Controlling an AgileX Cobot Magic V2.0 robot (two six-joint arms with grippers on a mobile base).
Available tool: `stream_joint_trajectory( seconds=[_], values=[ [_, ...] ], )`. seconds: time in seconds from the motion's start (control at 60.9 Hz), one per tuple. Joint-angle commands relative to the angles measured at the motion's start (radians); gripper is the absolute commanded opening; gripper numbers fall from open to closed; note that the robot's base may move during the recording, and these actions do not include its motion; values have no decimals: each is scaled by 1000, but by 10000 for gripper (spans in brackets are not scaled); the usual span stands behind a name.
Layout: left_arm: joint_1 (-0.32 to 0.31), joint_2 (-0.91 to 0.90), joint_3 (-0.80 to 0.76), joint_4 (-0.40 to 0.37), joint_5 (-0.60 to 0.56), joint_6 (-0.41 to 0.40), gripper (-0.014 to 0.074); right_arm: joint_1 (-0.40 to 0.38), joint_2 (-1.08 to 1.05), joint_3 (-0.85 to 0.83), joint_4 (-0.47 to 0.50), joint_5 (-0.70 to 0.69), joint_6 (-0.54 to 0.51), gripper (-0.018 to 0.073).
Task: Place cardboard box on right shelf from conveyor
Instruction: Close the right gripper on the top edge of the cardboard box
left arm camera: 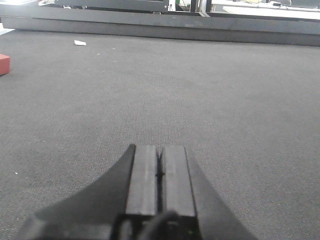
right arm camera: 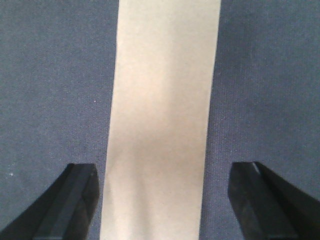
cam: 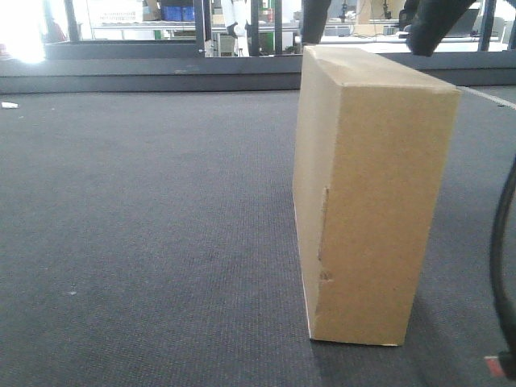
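Tan and plain, the cardboard box (cam: 367, 201) stands upright on a narrow edge on the conveyor (cam: 145, 242), toward 3 o'clock in the front view; the right shelf is nowhere in sight. The right gripper (right arm camera: 163, 172) hangs spread wide over the box's top face, its fingers at 9 and 3 o'clock and clear of both sides, while the left gripper (left arm camera: 160, 160) is pressed closed above bare conveyor. Being so tall and slim, the box would likely topple if one finger met it first, or slide out of a shallow pinch.
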State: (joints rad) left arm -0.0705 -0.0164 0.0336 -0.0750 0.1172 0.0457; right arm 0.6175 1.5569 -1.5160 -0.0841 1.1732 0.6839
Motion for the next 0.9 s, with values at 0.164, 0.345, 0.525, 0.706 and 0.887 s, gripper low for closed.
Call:
stream_joint_trajectory(
  seconds=[0.164, 0.345, 0.525, 0.706, 0.887],
  values=[
    [-3, -5, 6, -8, -84, 0, -116, 19, -9, -36, -24, -35, 28, 624],
    [-3, -5, 6, -8, -84, 0, -116, 20, 7, -36, -24, -32, 31, 624],
    [-3, -5, 6, -8, -84, 0, -116, 20, 32, -36, -23, -8, 39, 624],
    [-3, -5, 6, -8, -84, 0, -116, 20, 60, -36, -12, 22, 50, 624],
    [-3, -5, 6, -8, -84, 0, -116, 20, 62, -36, -4, 27, 50, 624]
  ],
)
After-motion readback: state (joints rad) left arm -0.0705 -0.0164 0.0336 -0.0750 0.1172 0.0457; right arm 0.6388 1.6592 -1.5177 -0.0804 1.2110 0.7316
